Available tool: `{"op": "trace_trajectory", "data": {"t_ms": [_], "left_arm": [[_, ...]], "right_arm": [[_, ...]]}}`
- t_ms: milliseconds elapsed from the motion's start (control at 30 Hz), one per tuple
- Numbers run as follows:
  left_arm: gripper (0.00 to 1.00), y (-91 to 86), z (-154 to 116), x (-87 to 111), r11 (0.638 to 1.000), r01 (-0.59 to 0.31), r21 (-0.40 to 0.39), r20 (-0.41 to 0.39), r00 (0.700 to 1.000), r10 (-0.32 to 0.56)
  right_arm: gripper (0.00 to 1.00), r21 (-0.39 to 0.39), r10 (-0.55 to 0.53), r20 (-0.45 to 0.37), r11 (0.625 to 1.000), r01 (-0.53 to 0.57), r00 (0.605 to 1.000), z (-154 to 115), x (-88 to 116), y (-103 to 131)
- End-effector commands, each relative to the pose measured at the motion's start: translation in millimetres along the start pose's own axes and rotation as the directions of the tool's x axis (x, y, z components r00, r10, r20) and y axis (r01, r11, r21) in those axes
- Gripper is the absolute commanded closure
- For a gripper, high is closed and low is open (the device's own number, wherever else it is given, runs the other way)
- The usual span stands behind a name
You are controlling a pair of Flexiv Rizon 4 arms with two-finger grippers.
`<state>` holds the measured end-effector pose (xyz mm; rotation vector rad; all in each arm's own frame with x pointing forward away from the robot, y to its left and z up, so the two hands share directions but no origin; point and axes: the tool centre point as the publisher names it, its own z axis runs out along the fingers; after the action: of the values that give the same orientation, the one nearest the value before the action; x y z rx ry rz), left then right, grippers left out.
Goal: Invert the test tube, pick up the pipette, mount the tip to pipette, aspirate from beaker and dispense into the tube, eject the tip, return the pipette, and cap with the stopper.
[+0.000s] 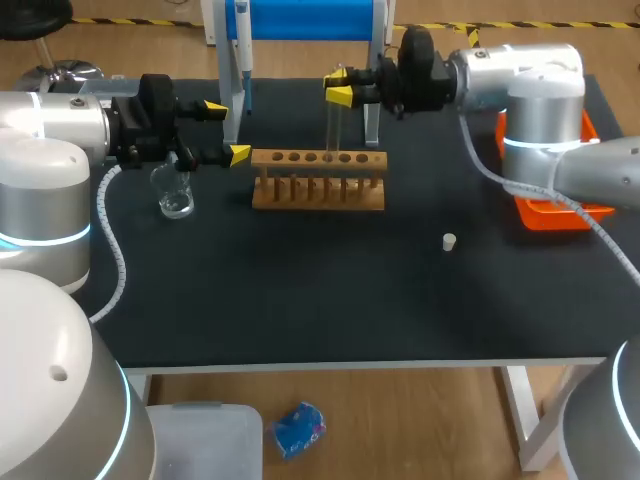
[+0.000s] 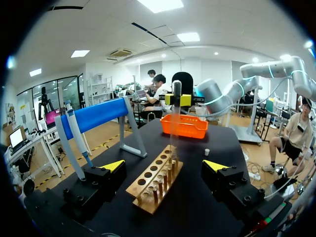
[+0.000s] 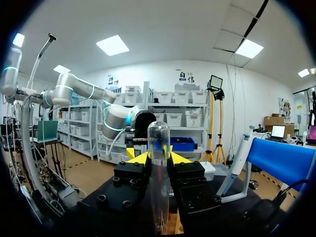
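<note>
My right gripper (image 1: pixel 340 91) comes in from the far right and is clamped on the test tube (image 1: pixel 335 130), one yellow tip on each side. The tube stands upright over the right-of-centre part of the wooden rack (image 1: pixel 318 181). In the right wrist view its rounded closed end shows clear of the fingers. Its lower end is down at the rack's row of holes, but I can't tell if it sits in a hole or just above one. My left gripper (image 1: pixel 226 131) is at the left, level with the rack's left end, with fingers wide apart and gripping nothing. In the left wrist view the rack lies ahead of and between its spread tips, not touched by them. The glass beaker (image 1: pixel 176 192) stands on the table (image 1: pixel 300 300) just near of the left gripper and left of the rack, apart from both. The pipette (image 1: pixel 243 60) hangs on the left post of the blue stand (image 1: pixel 310 18) at the far edge, behind the rack. The small white stopper (image 1: pixel 450 241) sits alone on the black top, near and right of the rack and well apart from it. The orange tray (image 1: pixel 560 212) is at the far right, partly under my right arm.
</note>
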<state>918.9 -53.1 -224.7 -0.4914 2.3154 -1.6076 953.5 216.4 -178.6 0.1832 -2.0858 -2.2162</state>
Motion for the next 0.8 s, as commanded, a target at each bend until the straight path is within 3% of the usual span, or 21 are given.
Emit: {"op": "trace_trajectory", "data": {"t_ms": [33, 433, 500, 600, 700, 733, 800], "left_arm": [[0.0, 0.6, 0.7, 0.6, 1.0, -0.001, 0.002, 0.004, 1.0, 0.001], [0.0, 0.6, 0.7, 0.6, 1.0, -0.001, 0.002, 0.004, 1.0, 0.001], [0.0, 0.6, 0.7, 0.6, 1.0, -0.001, 0.002, 0.004, 1.0, 0.001], [0.0, 0.6, 0.7, 0.6, 1.0, -0.001, 0.002, 0.004, 1.0, 0.001], [0.0, 0.6, 0.7, 0.6, 1.0, -0.001, 0.002, 0.004, 1.0, 0.001], [0.0, 0.6, 0.7, 0.6, 1.0, -0.001, 0.002, 0.004, 1.0, 0.001], [0.0, 0.6, 0.7, 0.6, 1.0, -0.001, 0.002, 0.004, 1.0, 0.001]], "right_arm": [[1.0, 0.007, 0.0, 0.009, 1.0, 0.0, 1.0, -0.7, 4.3, 2.1], [1.0, 0.007, 0.0, 0.009, 1.0, 0.0, 1.0, -0.7, 4.3, 2.1], [1.0, -0.002, 0.223, 0.051, 0.975, -0.224, 0.973, -3.3, -7.4, 3.2], [1.0, -0.07, 0.509, 0.09, 0.861, -0.504, 0.856, -5.5, -19.3, 10.9], [1.0, -0.108, 0.718, 0.093, 0.696, -0.71, 0.69, -4.5, -21.7, 17.1], [1.0, -0.158, 0.801, 0.076, 0.597, -0.786, 0.593, -4.3, -23.5, 20.8], [1.0, -0.205, 0.9, 0.118, 0.435, -0.877, 0.419, -5.7, -30.8, 20.0]]}}
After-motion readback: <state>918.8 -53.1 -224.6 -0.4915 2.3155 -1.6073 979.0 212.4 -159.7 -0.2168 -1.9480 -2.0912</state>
